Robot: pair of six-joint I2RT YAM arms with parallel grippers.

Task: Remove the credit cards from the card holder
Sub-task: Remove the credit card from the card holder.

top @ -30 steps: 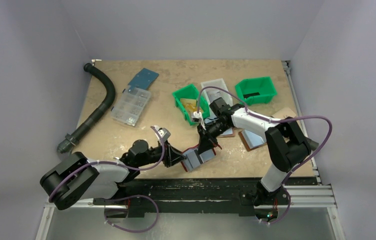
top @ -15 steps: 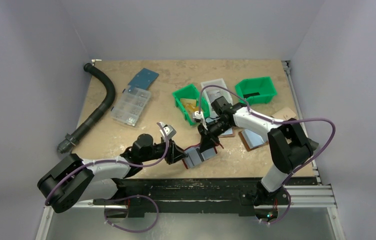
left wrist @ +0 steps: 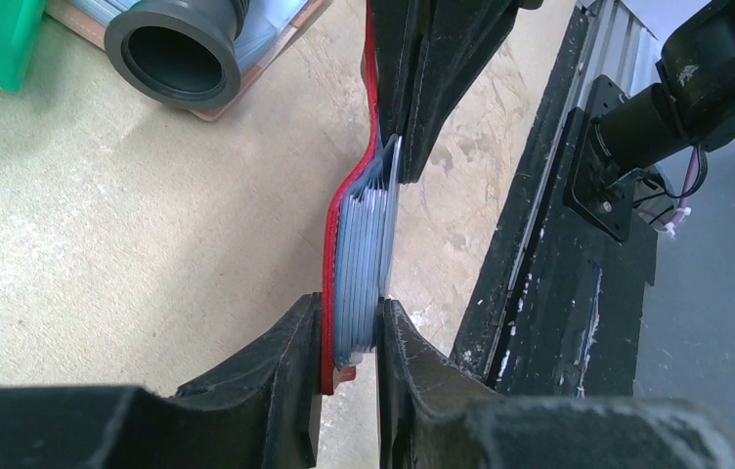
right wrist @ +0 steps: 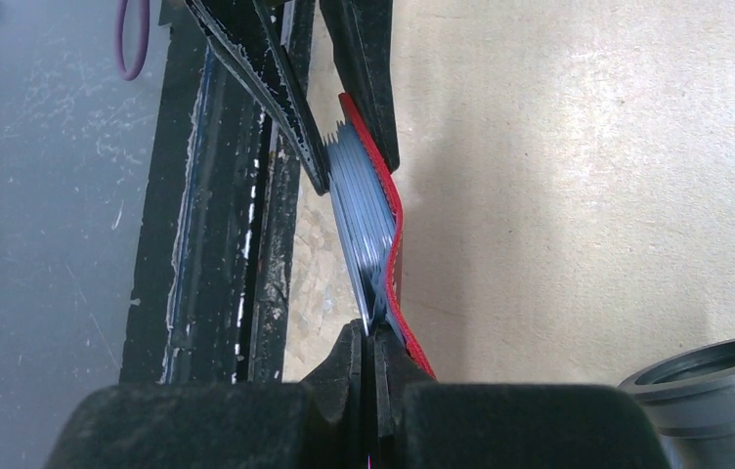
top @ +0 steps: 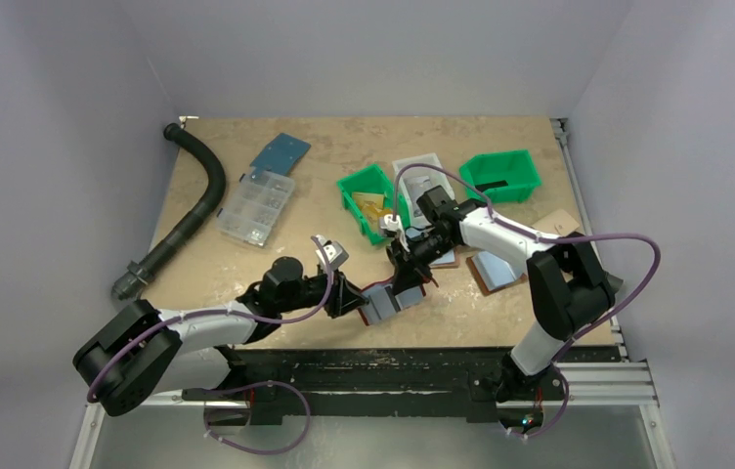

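Note:
The maroon card holder [top: 389,301] hangs edge-up between both grippers, just above the table near its front edge. My left gripper [left wrist: 349,337] is shut on one end of it, clamping the red cover [left wrist: 327,293] and the stack of pale blue-grey pockets [left wrist: 359,264]. At the other end my right gripper [right wrist: 373,342] is shut on the edge of one thin pale blue-grey credit card [right wrist: 368,278]. The red cover [right wrist: 398,244] bends away outside its right finger. In the top view my left gripper [top: 352,298] and right gripper [top: 409,280] face each other.
Two green bins [top: 371,198] [top: 500,176] and a grey tray [top: 420,168] stand behind. Brown folders with pale blue insides [top: 494,269] lie to the right, and a grey pipe ring [left wrist: 178,49] rests beside one. A clear organiser box [top: 256,207] and a black hose [top: 193,210] are on the left. The black front rail [top: 373,366] is close below.
The left arm has reached a little farther in and the right wrist has shifted slightly right. The holder stays held between them, both grips unchanged.

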